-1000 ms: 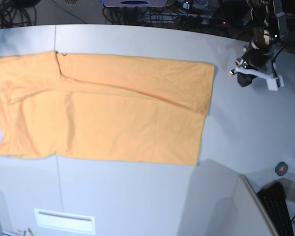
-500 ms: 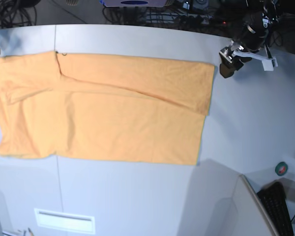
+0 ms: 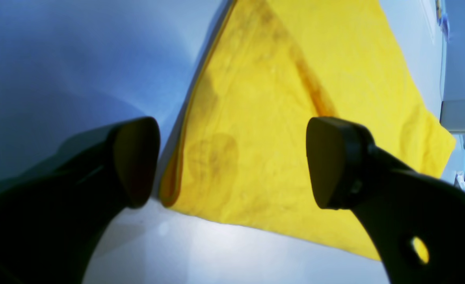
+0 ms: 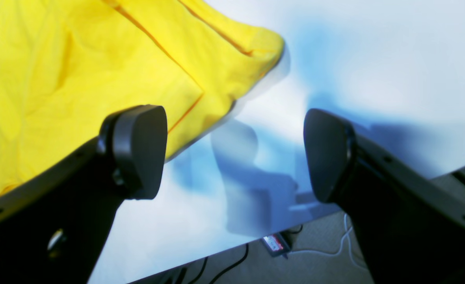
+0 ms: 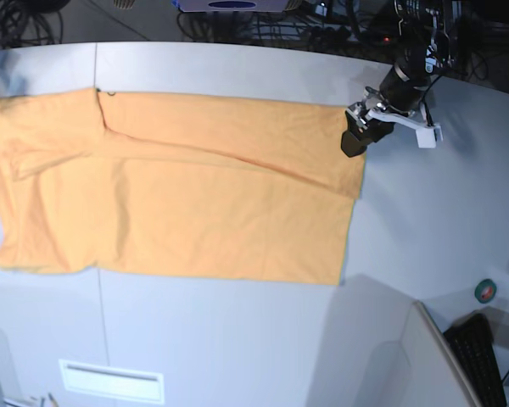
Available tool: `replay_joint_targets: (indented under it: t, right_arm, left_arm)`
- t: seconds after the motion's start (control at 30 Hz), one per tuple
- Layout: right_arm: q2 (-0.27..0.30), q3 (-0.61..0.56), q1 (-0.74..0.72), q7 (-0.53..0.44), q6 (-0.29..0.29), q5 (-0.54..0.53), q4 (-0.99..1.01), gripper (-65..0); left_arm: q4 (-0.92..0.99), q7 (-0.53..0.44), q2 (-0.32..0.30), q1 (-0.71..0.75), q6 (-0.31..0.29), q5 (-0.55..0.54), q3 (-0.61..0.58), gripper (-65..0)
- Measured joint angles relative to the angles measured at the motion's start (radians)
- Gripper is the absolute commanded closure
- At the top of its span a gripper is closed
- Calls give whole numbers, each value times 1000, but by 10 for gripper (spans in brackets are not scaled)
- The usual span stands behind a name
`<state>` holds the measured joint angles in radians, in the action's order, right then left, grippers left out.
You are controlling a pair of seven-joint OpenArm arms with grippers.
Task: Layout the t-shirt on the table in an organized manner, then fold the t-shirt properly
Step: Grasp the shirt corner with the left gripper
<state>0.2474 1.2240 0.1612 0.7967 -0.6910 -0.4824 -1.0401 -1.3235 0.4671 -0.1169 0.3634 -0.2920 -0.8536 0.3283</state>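
While the t-shirt (image 5: 178, 186) lies spread flat across the table (image 5: 237, 339) (toward its far left side), the left gripper (image 5: 355, 138) hangs spread wide over the shirt's far right corner, and the right gripper (image 4: 234, 154), equally agape, holds nothing at the far left corner.

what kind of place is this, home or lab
Most likely a robotics lab. A bare white table holds one t-shirt, a robot arm's claw hangs over its corner, and tangled cables and a keyboard sit around the table's edges.
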Motion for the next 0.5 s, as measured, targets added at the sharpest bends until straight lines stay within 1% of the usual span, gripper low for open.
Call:
replay_joint_targets:
  t: [0.13,0.2,0.27,0.33,0.43,0.47,0.5]
  right_arm:
    - [37,1,-17,-2,1,8,54,-507]
    - [39,0,-31,-40,1,5,69,-507]
    - [47,-47,-42,-75,1,0,97,-507]
    - [54,-96,-53,-90,1,-2,135,-507]
    - [55,-113,-69,-134,-2,-16,186,-504]
    - [55,-113,-69,-141,-2,-12,190,-495]
    - [55,-111,-68,-144,-2,-13,191,-471]
  left_arm:
    - [0,-3,0,-1,0,0,-10,-555]
    - [2,-4,0,-1,-1,0,-10,-555]
    - [2,-4,1,-1,-1,-1,-10,-555]
    - [4,-4,1,-2,-4,-1,-10,-555]
    - [4,-4,1,-3,-4,-1,-10,-555]
    - [4,-3,1,-3,-4,-1,-10,-555]
    - [4,-3,0,-3,-4,-1,-10,-555]
